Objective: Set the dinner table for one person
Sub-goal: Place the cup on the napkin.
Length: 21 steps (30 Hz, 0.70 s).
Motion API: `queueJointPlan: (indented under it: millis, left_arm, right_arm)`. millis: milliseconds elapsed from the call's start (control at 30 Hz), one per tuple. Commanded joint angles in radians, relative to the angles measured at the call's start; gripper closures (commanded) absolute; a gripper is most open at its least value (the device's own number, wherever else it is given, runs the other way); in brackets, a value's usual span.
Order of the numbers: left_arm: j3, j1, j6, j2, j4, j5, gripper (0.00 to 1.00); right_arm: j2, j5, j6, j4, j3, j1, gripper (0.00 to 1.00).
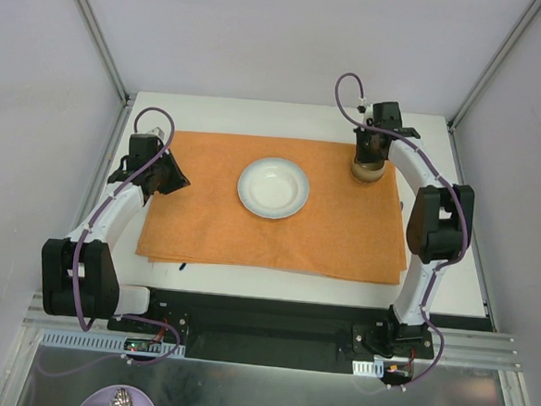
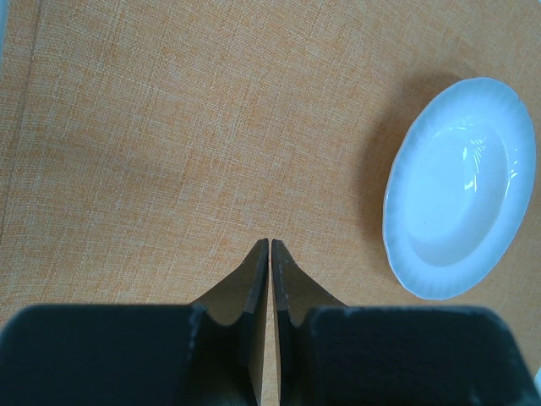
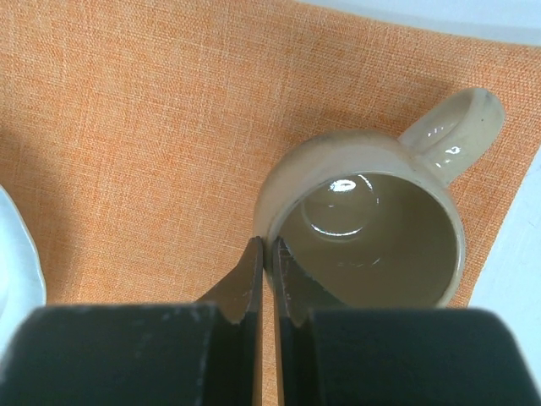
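Observation:
On the white dinner table (image 1: 258,118) lies an orange placemat (image 1: 214,218) with a white scalloped plate (image 1: 273,187) at its middle. A beige mug (image 1: 368,169) stands upright at the mat's far right corner. My right gripper (image 3: 268,243) is shut on the mug's (image 3: 363,220) rim, one finger outside the wall and one inside; the handle (image 3: 452,127) points away from it. Over the mat's left part, my left gripper (image 2: 270,244) is shut with nothing between its fingers, and the plate (image 2: 461,190) lies to its right.
A purple dish (image 1: 122,402) holding a metal utensil sits below the table's near edge, on the steel surface at bottom left. A small dark speck (image 1: 182,266) lies just off the mat's near left corner. Frame posts rise at the table's far corners.

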Motion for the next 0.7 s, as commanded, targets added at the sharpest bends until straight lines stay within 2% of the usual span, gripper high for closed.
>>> queueJointPlan:
  millis: [0, 233, 333, 500, 600, 667]
  left_arm:
    - [0.008, 0.003, -0.003, -0.015, 0.001, -0.01, 0.96]
    - [0.007, 0.004, -0.004, -0.015, 0.001, -0.01, 0.96]
    - [0.005, 0.003, -0.004, -0.017, 0.001, -0.01, 0.96]
    - [0.004, 0.003, -0.004, -0.025, 0.001, -0.013, 0.96]
    - [0.004, 0.003, -0.004, -0.023, 0.001, -0.01, 0.96]
    - [0.005, 0.003, -0.004, -0.023, 0.001, -0.009, 0.96]
  right_arm:
    - [-0.07, 0.021, -0.027, 0.045, 0.025, 0.009, 0.99]
    - [-0.058, 0.027, -0.024, 0.044, 0.024, 0.011, 0.62]
    - [-0.056, 0.028, -0.022, 0.042, 0.025, 0.011, 0.52]
    - [-0.078, 0.044, -0.011, 0.048, 0.022, 0.011, 0.46]
    - [-0.135, 0.06, 0.004, 0.093, -0.013, 0.012, 0.43]
    - [-0.197, 0.125, 0.018, 0.13, -0.045, 0.011, 0.41]
